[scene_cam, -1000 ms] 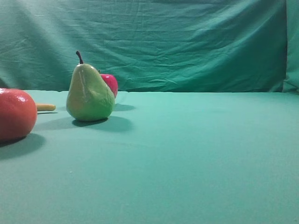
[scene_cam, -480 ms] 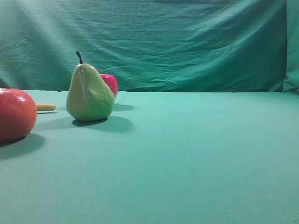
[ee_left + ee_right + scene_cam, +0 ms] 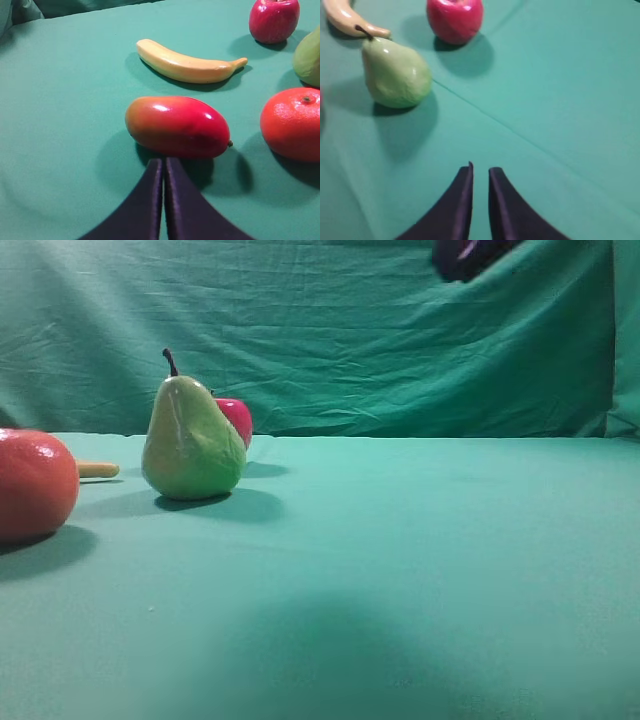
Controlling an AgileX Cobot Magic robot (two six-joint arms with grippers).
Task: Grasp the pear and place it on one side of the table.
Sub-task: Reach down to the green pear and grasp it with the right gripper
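**Mia:** Where is the pear?

**Ben:** It stands on the green worktop, stem up. The red apple is just behind the pear, and the banana lies close by its stem side.

**Mia:** Which way is the pear from the right pincer?

**Ben:** Ahead and off to the left. The pear's long way runs from stem to fat bottom, straight up from the worktop. The right pincer has a thin gap between its tips and holds nothing.

**Mia:** And the left pincer?

**Ben:** Its tips are pressed together, empty, pointing at a mango. Only the pear's edge peeks in there, past a tomato. The right arm is nearer the pear.

**Mia:** Anything hard to see?

**Ben:** In the high view the right arm is only a dark blur at the top, well away from the pear. The apple hides half behind the pear there.
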